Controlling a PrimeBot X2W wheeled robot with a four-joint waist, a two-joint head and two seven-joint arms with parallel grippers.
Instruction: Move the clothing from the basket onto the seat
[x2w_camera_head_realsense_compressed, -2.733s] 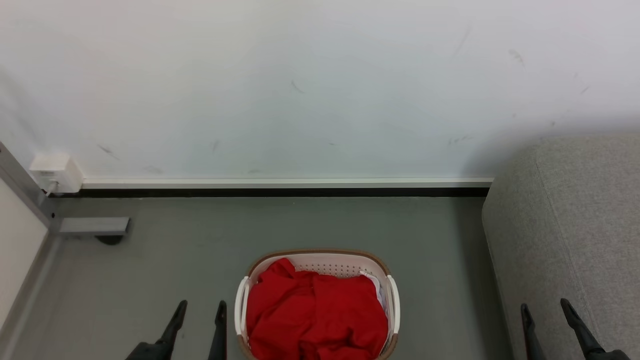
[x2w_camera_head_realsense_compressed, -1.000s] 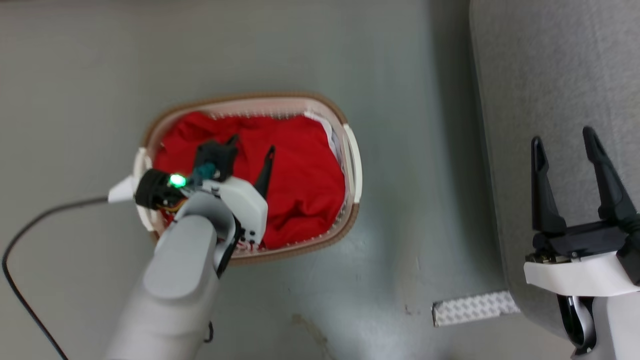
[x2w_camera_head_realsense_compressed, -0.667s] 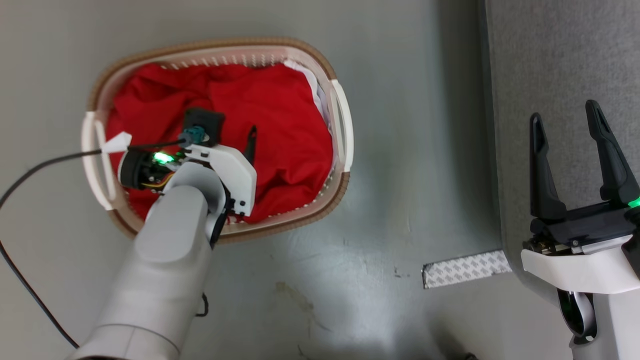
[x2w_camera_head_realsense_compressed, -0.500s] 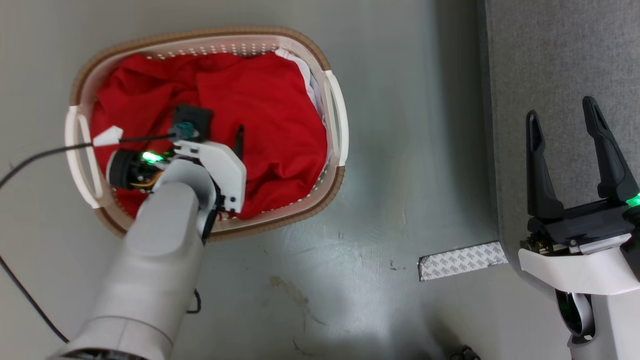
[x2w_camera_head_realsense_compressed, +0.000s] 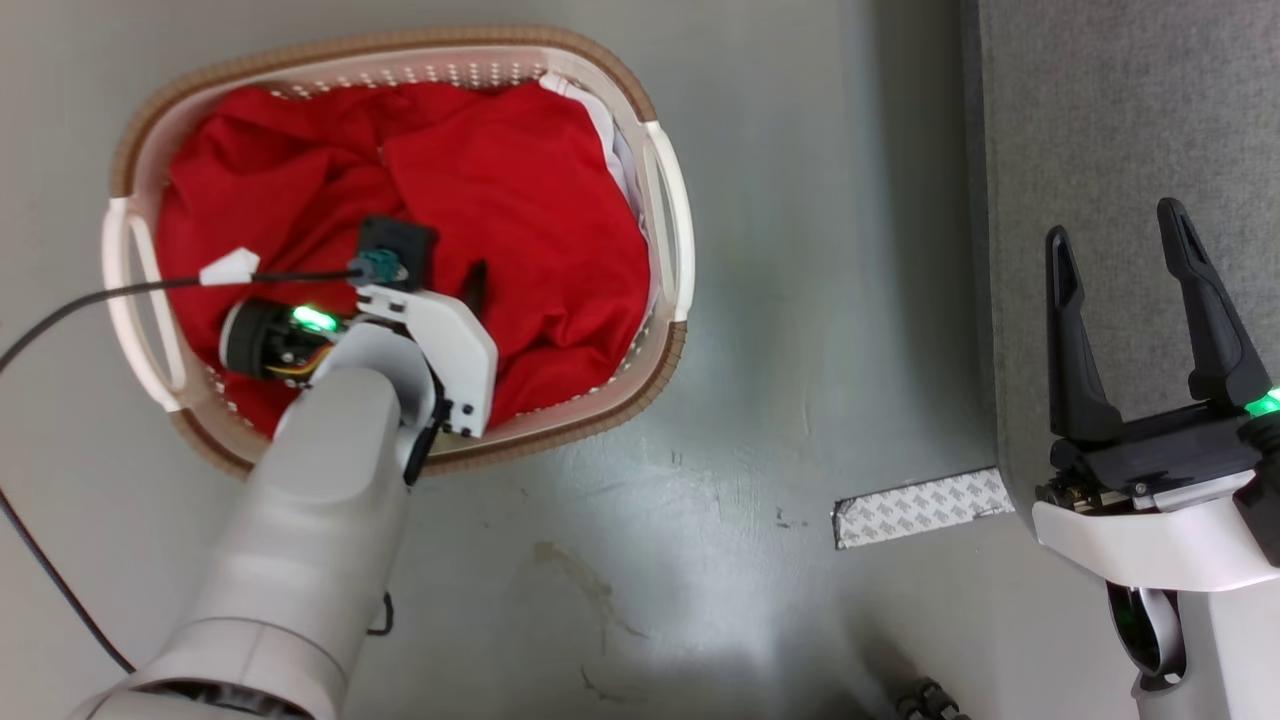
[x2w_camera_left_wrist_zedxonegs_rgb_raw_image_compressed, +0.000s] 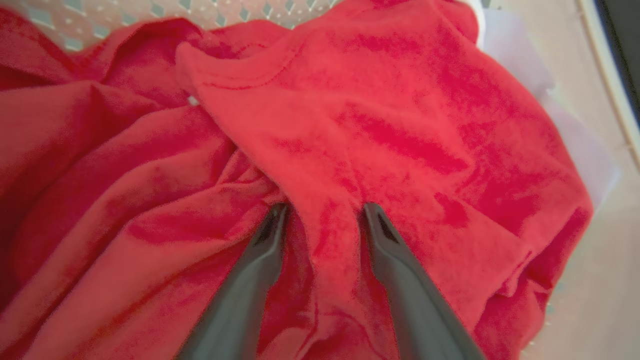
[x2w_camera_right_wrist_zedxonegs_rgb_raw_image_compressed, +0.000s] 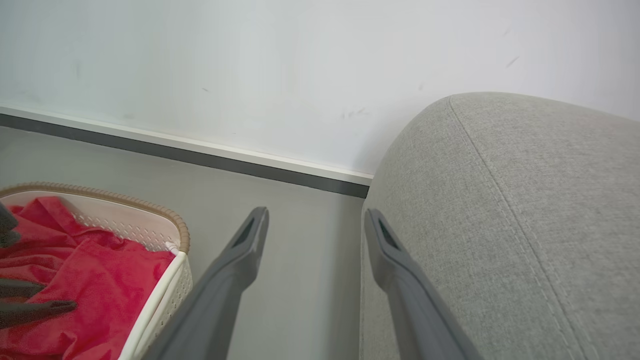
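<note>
Head camera looks steeply down, left wrist close above, right wrist low sideways; all share the basket (x2w_camera_head_realsense_compressed: 440, 68).

Pale grey forearm (x2w_camera_head_realsense_compressed: 300, 520), white wrist shell (x2w_camera_head_realsense_compressed: 455, 345), green light (x2w_camera_head_realsense_compressed: 312, 318), black cable (x2w_camera_head_realsense_compressed: 90, 298), right gripper (x2w_camera_head_realsense_compressed: 1112, 220) with 2 dark fingers (x2w_camera_head_realsense_compressed: 1073, 350).

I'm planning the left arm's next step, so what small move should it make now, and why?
Probably close the left pincer on the garment. Its fingers stand apart, tips pressed into the red fabric in the basket, with a raised fold between them, so a squeeze should catch that fold before any lift toward the sofa.
</note>
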